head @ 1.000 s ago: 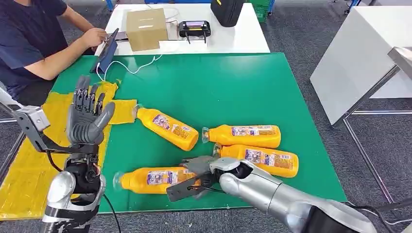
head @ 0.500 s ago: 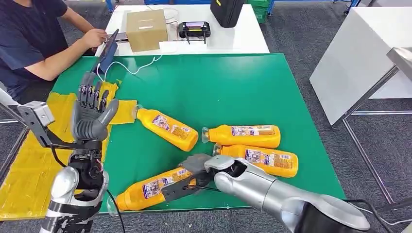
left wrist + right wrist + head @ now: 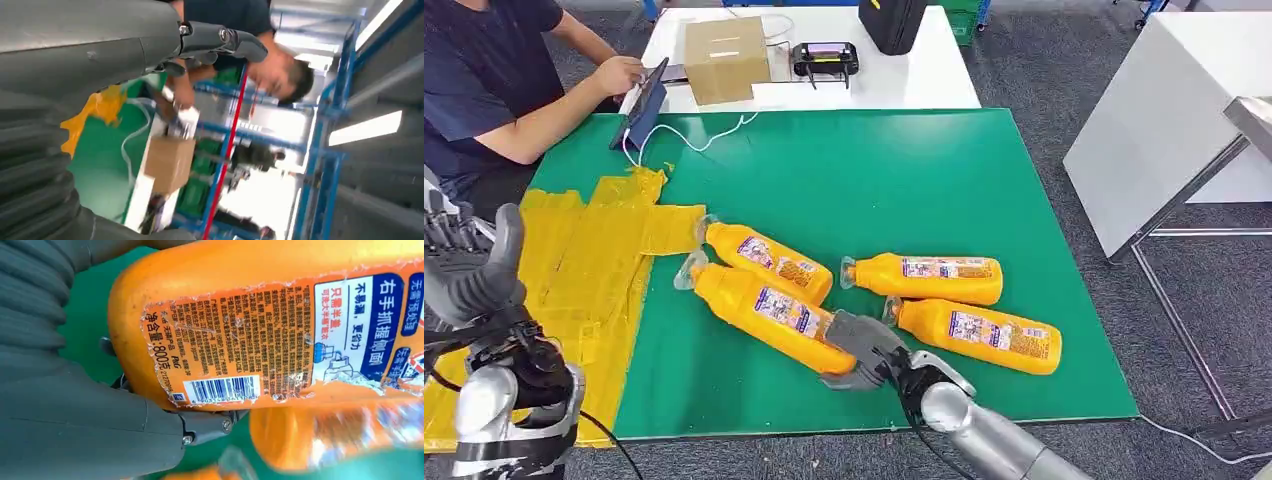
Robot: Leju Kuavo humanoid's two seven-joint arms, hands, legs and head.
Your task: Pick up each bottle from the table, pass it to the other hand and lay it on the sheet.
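The right hand [image 3: 861,350] sits in the lower centre of the head view, its fingers [image 3: 846,332] wrapped round the base end of an orange plastic bottle with a printed label [image 3: 762,312]. The right wrist view confirms the grip: the bottle's labelled side [image 3: 260,335] faces the camera, its base end toward the grey palm. The held bottle slants from the hand up toward the left of the frame, its cap pointing at the crumpled yellow plastic sheet [image 3: 589,260]; whether it is fully clear of the green table [image 3: 874,180] cannot be told from this angle.

Three more orange bottles lie on the table: one [image 3: 769,262] just beside the held bottle, one [image 3: 924,279] right of centre, and one [image 3: 979,335] near the right hand.

The left hand [image 3: 469,265] stands raised at the left edge of the frame, over the sheet, fingers upright and apart, holding nothing.

The step in hand appears to be the pick-up. The next move calls for carrying the bottle leftward to the left hand, which must close on the free neck end before the right hand releases.

A person in a dark shirt [image 3: 484,70] sits at the upper left.
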